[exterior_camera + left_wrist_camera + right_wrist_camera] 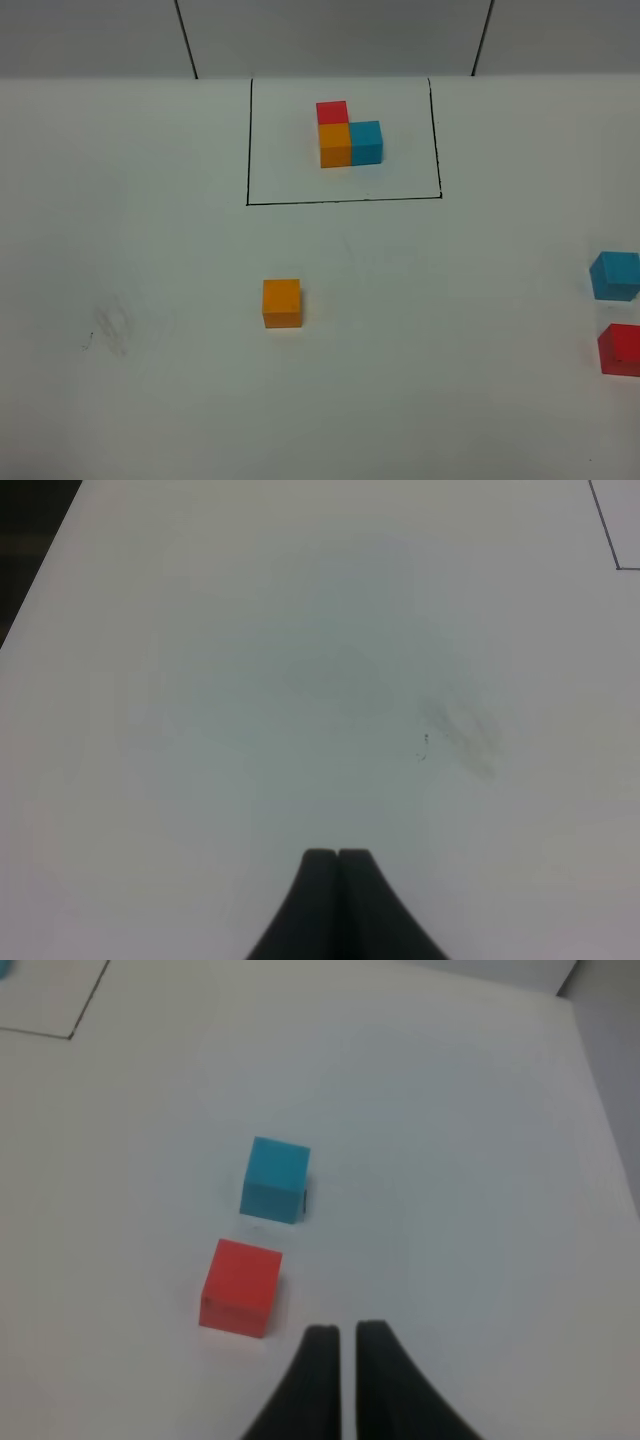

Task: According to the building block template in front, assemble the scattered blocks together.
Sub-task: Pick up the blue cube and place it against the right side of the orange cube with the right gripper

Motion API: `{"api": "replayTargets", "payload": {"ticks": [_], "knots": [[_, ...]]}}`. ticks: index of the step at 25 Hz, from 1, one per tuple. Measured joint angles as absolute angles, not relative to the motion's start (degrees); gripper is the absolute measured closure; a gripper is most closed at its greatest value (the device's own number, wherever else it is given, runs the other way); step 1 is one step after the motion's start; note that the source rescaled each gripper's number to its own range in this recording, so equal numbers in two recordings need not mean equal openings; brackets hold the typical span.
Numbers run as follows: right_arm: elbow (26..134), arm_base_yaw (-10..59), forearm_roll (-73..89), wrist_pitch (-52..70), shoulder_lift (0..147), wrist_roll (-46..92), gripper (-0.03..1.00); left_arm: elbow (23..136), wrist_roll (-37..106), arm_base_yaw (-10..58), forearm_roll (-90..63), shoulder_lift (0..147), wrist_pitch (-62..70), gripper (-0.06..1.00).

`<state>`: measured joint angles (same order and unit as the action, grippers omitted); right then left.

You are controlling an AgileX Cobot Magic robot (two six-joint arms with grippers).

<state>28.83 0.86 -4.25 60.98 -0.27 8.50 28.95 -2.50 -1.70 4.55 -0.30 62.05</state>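
The building block template [345, 135] is a red, an orange and a blue cube in an L inside a thin black rectangle [345, 201] at the back middle. The scattered orange cube [282, 302] sits alone in the middle. The light blue cube [614, 276] and red cube [620, 349] lie at the right edge, a little apart. In the right wrist view the blue cube [275, 1179] and red cube [240, 1286] lie just ahead of my right gripper [340, 1328], whose fingers are almost together and empty. My left gripper [338, 854] is shut and empty over bare table. Neither gripper shows in the exterior view.
A grey smudge [108, 330] marks the white table at the left; it also shows in the left wrist view [465, 730]. A corner of the black rectangle shows in the left wrist view [605, 525] and in the right wrist view [85, 1010]. The table's edge [40, 575] is near.
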Motion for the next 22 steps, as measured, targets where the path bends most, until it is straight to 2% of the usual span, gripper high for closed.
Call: {"api": "replayTargets", "payload": {"ticks": [22], "knots": [[28.8, 0.9, -4.2, 61.0, -0.3, 8.5, 0.96, 29.0, -2.4, -1.7, 4.5, -0.3, 62.1, 0.94]]}}
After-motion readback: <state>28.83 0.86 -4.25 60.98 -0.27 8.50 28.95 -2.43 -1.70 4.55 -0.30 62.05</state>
